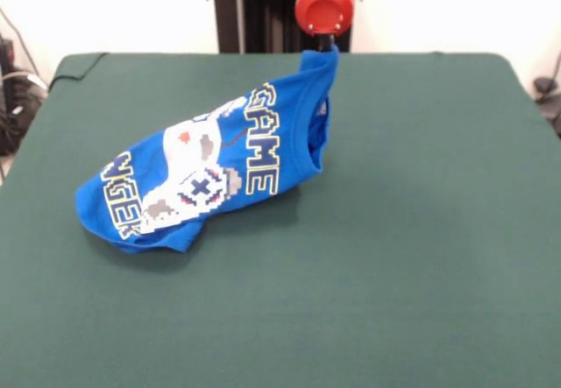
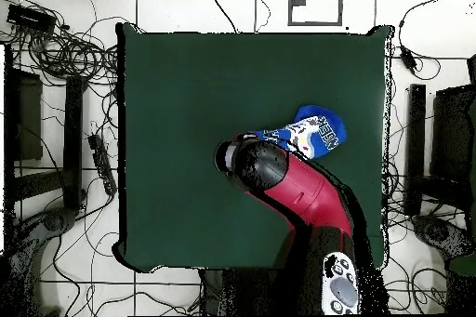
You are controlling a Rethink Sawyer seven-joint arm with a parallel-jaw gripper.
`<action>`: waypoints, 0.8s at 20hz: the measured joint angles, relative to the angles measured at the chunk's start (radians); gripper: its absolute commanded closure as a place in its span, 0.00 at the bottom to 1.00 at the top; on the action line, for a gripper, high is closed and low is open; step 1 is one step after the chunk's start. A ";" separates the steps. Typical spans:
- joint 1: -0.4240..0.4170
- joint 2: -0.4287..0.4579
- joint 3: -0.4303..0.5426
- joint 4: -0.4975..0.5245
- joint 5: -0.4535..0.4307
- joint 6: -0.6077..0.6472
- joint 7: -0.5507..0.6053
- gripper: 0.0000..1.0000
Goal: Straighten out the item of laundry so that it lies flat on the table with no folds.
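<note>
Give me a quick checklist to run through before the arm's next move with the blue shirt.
1. Hold on shirt: the hand has one corner of the blue T-shirt lifted. Ok.
2. Fingers' bite on the cloth: hidden. Cannot tell.
3. Shirt flat, no folds: bunched, its low end heaped on the table. Not ok.
4. Room to spread: bare green cloth all round the shirt. Ok.
5. Shirt within table edges: yes in both views. Ok.
6. Print side up: lettering faces the front view. Ok.

Robotics lab, red and black robot arm [image 2: 302, 192] over a green-clothed counter [image 2: 186, 99], tangled cables [image 2: 65, 53] on pale tiled floor [image 2: 167, 2], dark equipment racks [image 2: 42, 137] alongside
</note>
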 measured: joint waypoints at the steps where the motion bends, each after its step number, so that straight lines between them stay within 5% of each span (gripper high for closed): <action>1: -0.001 0.000 -0.003 -0.004 -0.001 0.000 0.000 1.00; 6: -0.002 0.030 -0.044 -0.064 -0.036 0.000 0.000 1.00; 16: -0.056 0.164 -0.117 -0.355 -0.166 0.010 0.000 1.00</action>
